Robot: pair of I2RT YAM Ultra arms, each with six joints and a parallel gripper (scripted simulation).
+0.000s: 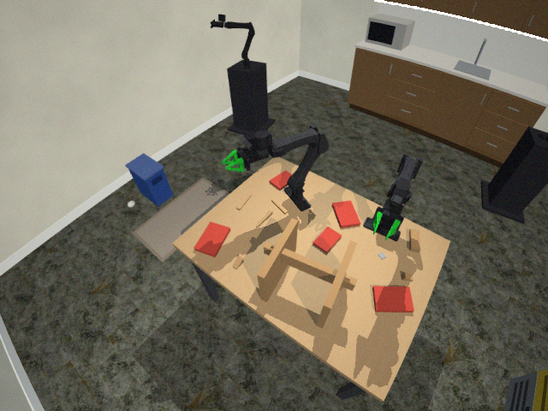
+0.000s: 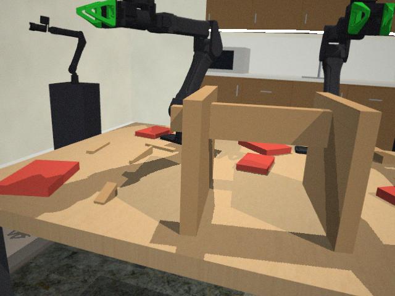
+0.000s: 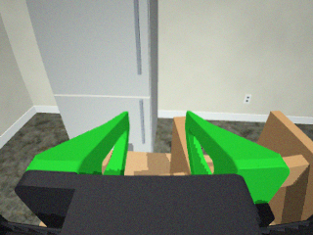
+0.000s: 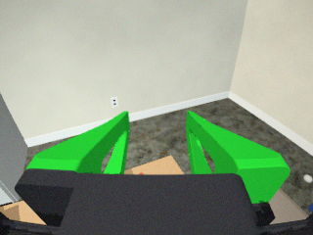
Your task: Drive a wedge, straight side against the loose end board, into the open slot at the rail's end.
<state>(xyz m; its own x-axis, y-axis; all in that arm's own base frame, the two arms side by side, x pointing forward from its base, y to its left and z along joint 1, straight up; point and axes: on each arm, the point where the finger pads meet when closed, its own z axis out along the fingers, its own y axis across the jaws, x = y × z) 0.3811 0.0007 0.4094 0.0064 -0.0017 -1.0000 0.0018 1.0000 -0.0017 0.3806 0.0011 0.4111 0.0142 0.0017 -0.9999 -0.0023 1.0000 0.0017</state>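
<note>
Two upright end boards, one [image 1: 282,254] [image 2: 191,165] near the bin side and one [image 1: 338,287] [image 2: 345,178] opposite, stand joined by the rail [image 1: 307,264] [image 2: 271,122]. A rail end [image 2: 176,117] sticks out past the bin-side board; its slot and any wedge in it cannot be made out. A small wedge [image 1: 239,261] [image 2: 106,192] lies on the table beside that board. My left gripper [image 1: 381,235] [image 2: 373,18] [image 3: 156,118] is partly open and empty, raised behind the opposite board. My right gripper [image 1: 226,163] [image 4: 157,117] is partly open and empty, raised over the table.
Red blocks [image 1: 212,239] [image 1: 346,214] [image 1: 393,299] lie around the boards. Thin wooden strips [image 1: 243,202] [image 1: 278,206] lie near the right arm's base. A wooden block [image 1: 413,240] lies near the left arm. A blue bin [image 1: 150,180] stands on the floor.
</note>
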